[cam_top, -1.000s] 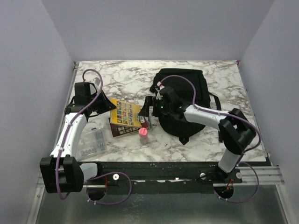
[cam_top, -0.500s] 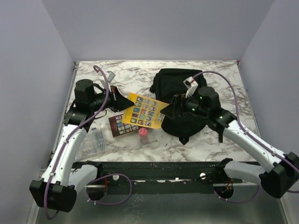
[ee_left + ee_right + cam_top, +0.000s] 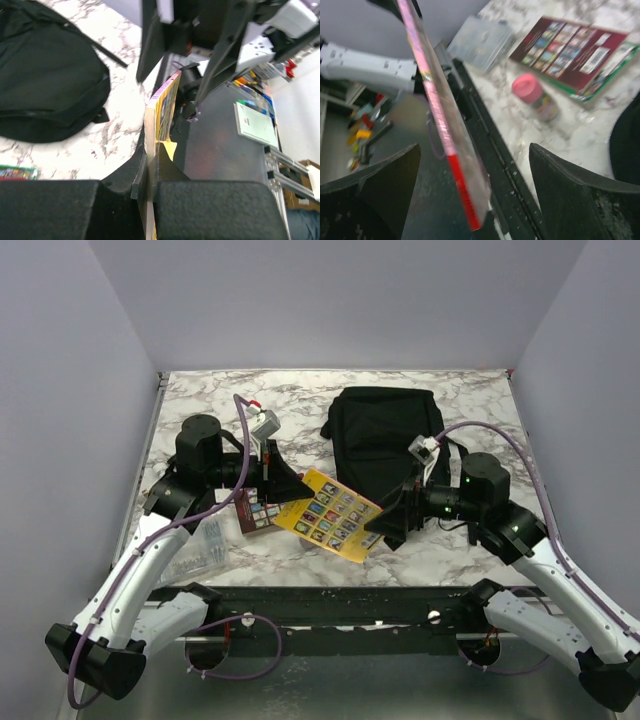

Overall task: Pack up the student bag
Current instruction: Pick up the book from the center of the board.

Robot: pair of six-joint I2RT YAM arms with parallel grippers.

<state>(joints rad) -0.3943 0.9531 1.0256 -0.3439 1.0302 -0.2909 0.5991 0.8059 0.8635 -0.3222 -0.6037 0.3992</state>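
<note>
The student bag [image 3: 385,430] is a black backpack lying flat and closed at the back right; it also shows in the left wrist view [image 3: 45,75]. My left gripper [image 3: 288,488] is shut on the left edge of a yellow picture book [image 3: 332,516] and holds it tilted above the table's front. In the left wrist view the book [image 3: 162,107] stands edge-on between the shut jaws of that gripper [image 3: 150,175]. My right gripper [image 3: 388,525] is open at the book's right edge. In the right wrist view the book's edge [image 3: 445,135] lies between the wide-open fingers [image 3: 580,195], touching neither.
A dark red book [image 3: 570,50] lies on the marble with a pink-capped bottle [image 3: 535,95] in front of it. A clear plastic box [image 3: 200,545] sits at the front left. The black front rail [image 3: 400,595] runs under the raised book.
My left gripper has lifted the yellow book and carried it right and toward the front. My right arm has pulled back off the bag, and its open jaws now straddle the book's edge.
</note>
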